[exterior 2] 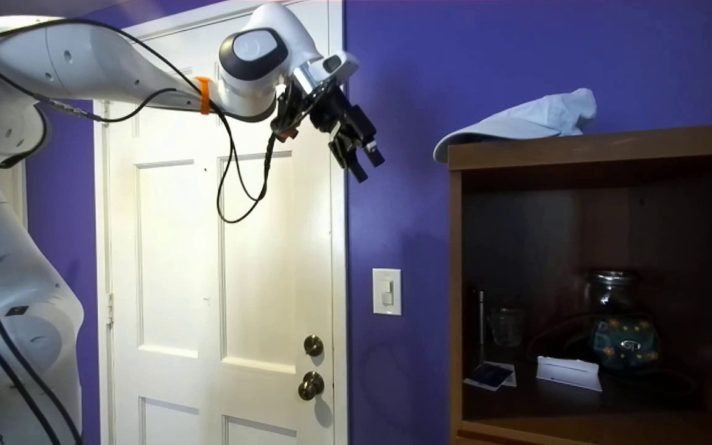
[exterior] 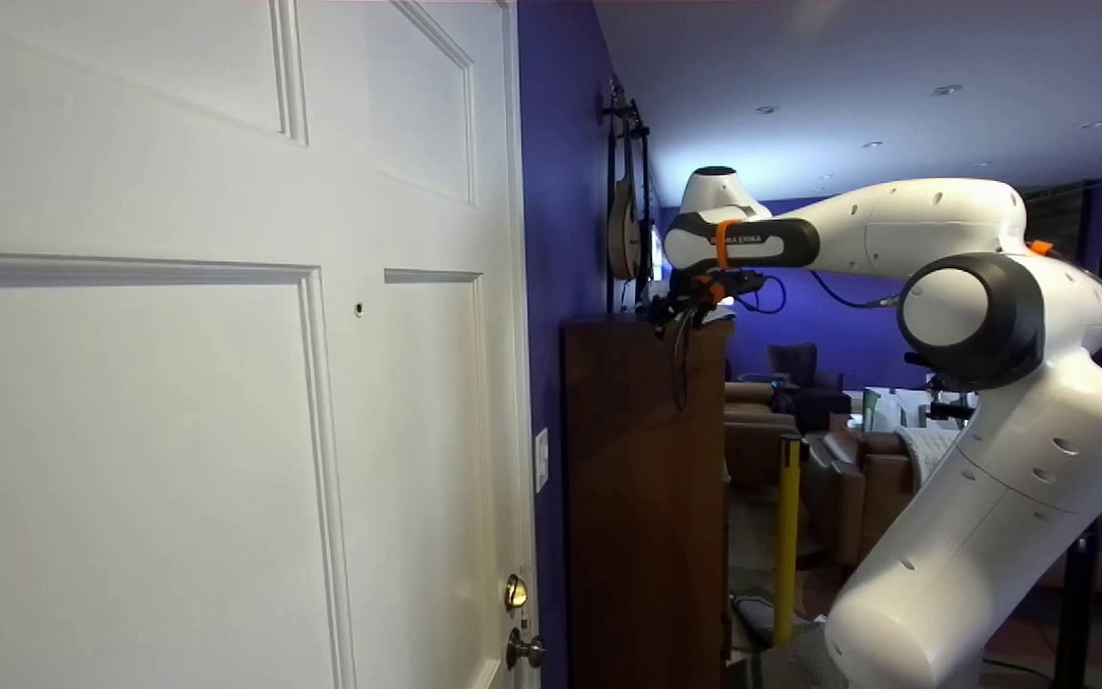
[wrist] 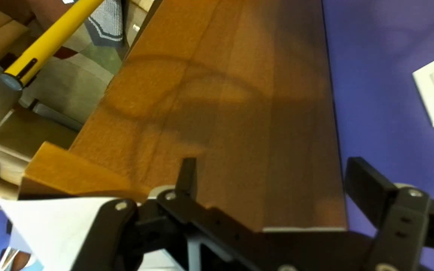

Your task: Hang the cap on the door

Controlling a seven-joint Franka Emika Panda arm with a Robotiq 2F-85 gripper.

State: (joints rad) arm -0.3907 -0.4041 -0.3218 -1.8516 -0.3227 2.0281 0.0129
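The cap, light grey-white and floppy, lies on top of the wooden cabinet in an exterior view. Its brim sticks out over the cabinet's left edge. My gripper is open, with nothing between its fingers. It points down to the right, left of the cap and apart from it. The gripper also shows in an exterior view and the wrist view. In the wrist view, pale shapes lie behind the gripper at lower left; I cannot tell whether any is the cap. The white panelled door is closed; it also fills an exterior view's left side.
The cabinet stands against the purple wall; its shelf holds a jar, a small bag and papers. A light switch is between door and cabinet. A yellow post stands behind. Cables hang from the wrist.
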